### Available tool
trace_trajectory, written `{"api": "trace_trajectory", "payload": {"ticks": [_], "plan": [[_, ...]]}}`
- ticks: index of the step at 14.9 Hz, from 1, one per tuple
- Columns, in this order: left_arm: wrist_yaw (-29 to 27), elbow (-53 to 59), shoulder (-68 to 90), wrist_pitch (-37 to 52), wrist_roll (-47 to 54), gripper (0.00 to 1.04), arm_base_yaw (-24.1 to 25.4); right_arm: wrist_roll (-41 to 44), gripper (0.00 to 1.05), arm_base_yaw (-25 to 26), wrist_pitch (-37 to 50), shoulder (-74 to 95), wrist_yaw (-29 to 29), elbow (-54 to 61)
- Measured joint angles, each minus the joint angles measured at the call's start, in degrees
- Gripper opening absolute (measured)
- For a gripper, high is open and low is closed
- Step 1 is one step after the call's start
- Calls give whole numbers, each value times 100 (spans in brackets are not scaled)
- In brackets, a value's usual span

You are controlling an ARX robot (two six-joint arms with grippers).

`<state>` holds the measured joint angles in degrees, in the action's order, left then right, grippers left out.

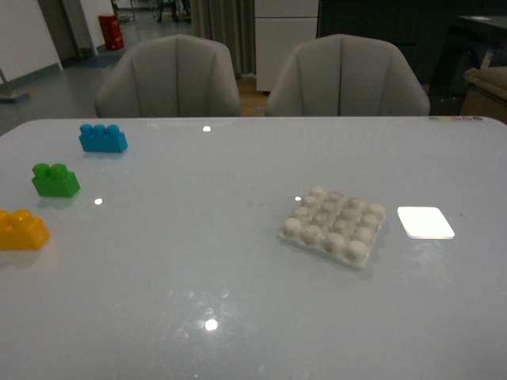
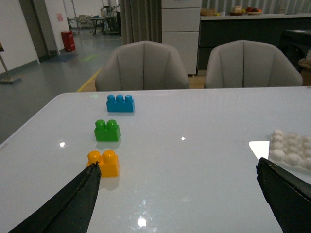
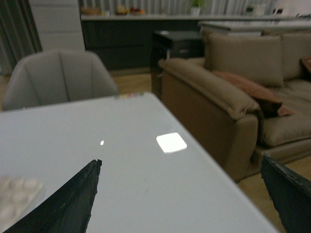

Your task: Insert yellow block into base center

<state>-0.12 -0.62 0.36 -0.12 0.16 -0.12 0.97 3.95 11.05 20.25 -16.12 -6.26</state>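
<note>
The yellow block (image 1: 22,230) lies at the table's left edge in the front view; it also shows in the left wrist view (image 2: 104,163), just beyond one black fingertip. The white studded base (image 1: 334,226) sits right of the table's middle, and its edge shows in the left wrist view (image 2: 293,150) and in the right wrist view (image 3: 14,194). My left gripper (image 2: 178,170) is open and empty, above the table short of the block. My right gripper (image 3: 181,167) is open and empty over the table's right side. Neither arm shows in the front view.
A green two-stud brick (image 1: 55,180) and a blue three-stud brick (image 1: 102,138) lie beyond the yellow one. A bright rectangle of light (image 1: 425,222) lies right of the base. Two grey chairs (image 1: 168,75) stand behind the table. A sofa (image 3: 233,97) stands past the table's right edge.
</note>
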Motion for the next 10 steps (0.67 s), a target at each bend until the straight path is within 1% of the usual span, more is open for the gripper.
{"api": "trace_trajectory", "payload": {"ticks": [1,2,3,4,6,7,9,10], "plan": [[9,0,0,-9,0,98,0,48,98,400,944,905,192,-350],[9,0,0,-4,0,98,0,42,98,470,1766,1937,409,-835],[9,0,-2,-7,0,98,0,-33,98,457,2299,3012,671,-1412],[7,0,0,-4,0,98,0,-142,98,374,2461,4103,769,-2087],[9,0,0,-9,0,98,0,-531,98,37,1738,6052,988,-3407],[9,-2,0,-7,0,98,0,-643,98,-122,1292,6741,1128,-3880],[7,0,0,-7,0,98,0,-811,98,-522,597,7875,1207,-4535],[7,0,-2,-7,0,98,0,-894,98,-675,363,8220,1266,-4690]]}}
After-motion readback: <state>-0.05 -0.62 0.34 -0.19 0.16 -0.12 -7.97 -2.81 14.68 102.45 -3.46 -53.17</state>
